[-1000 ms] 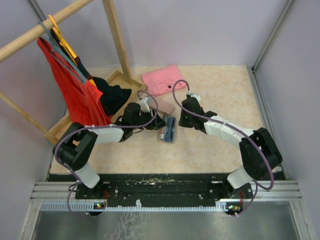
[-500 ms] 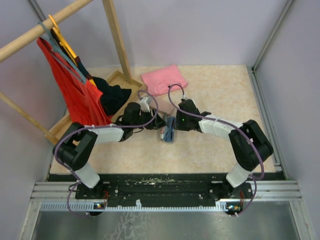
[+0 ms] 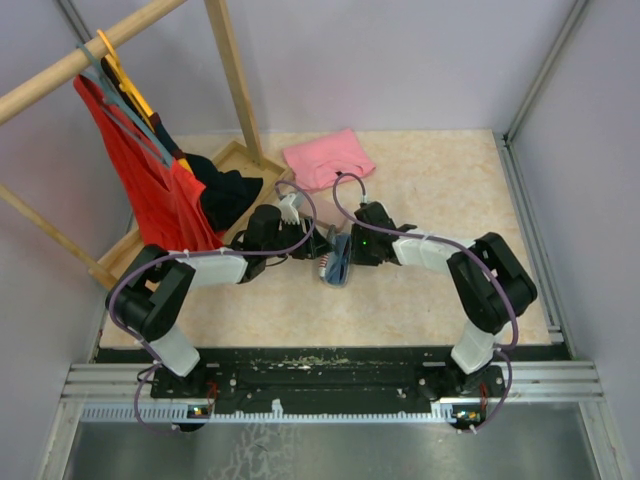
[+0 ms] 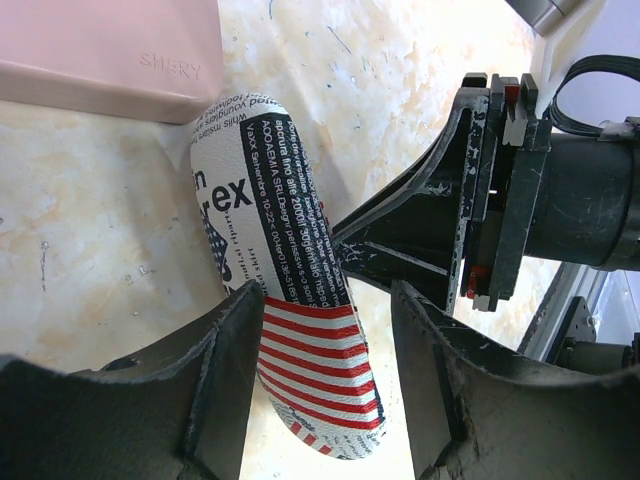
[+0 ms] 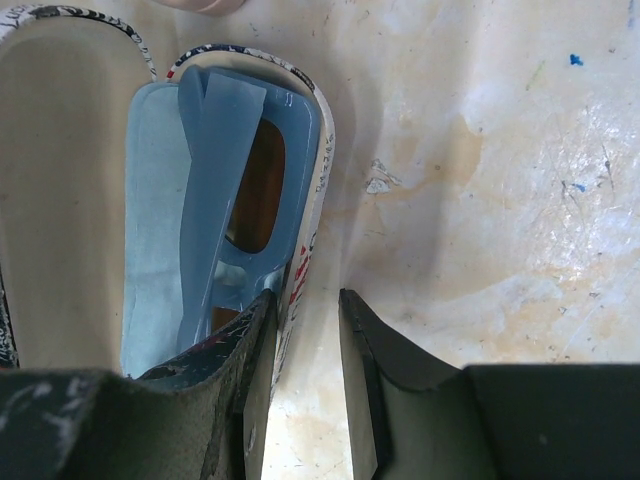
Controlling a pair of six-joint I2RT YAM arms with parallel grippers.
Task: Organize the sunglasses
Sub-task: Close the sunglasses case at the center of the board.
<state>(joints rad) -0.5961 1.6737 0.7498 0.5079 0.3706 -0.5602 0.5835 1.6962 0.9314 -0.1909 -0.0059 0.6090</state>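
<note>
A flag-patterned case (image 3: 335,270) lies open mid-table. In its right half, on a light blue cloth (image 5: 150,200), lie the grey-blue sunglasses (image 5: 235,200), folded, with dark brownish lenses. My right gripper (image 5: 305,305) is narrowly open at the case's near right rim (image 5: 318,190); its left finger is over the inside and bare table shows in the gap. In the top view it (image 3: 352,250) meets the case from the right. My left gripper (image 4: 325,300) is open and straddles the printed lid (image 4: 290,250), the left finger against it and a gap on the right.
A pink case (image 4: 100,50) lies just beyond the flag case. A pink cloth (image 3: 328,158) is at the back. A wooden rack (image 3: 232,75) with a red garment (image 3: 140,180) and a wooden tray (image 3: 225,160) holding dark cloth stand at the left.
The right arm has swung left and down to the case's right side, and its jaws have parted slightly. The left arm and the case have stayed put.
</note>
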